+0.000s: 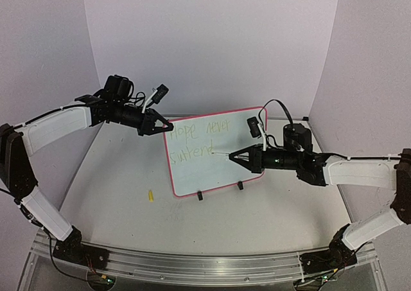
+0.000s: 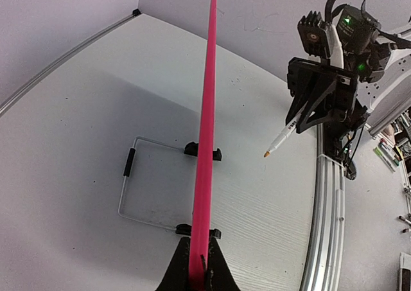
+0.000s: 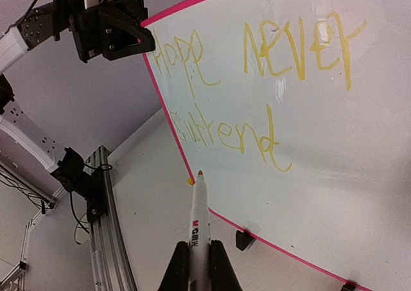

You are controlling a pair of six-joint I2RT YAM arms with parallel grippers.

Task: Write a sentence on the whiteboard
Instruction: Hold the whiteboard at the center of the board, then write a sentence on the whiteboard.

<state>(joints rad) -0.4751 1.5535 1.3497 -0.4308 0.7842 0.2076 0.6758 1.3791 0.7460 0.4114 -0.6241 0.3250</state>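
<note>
The whiteboard (image 1: 207, 173), white in a red-pink frame, stands upright mid-table on two black clip feet (image 1: 200, 196). The sentence (image 3: 257, 92) is in yellow, "Hope never" over "Surrend". My left gripper (image 1: 166, 125) is shut on the board's upper left corner; in the left wrist view the frame (image 2: 207, 124) shows edge-on between its jaws (image 2: 198, 275). My right gripper (image 3: 199, 265) is shut on a white marker (image 3: 200, 214), whose orange tip points at the board's lower left. The tip (image 2: 266, 155) hangs clear of the board's face.
A small yellow marker cap (image 1: 150, 194) lies on the table left of the board. A wire stand (image 2: 138, 182) rests flat behind the board. Purple walls close in the back and sides; an aluminium rail (image 1: 192, 262) runs along the near edge.
</note>
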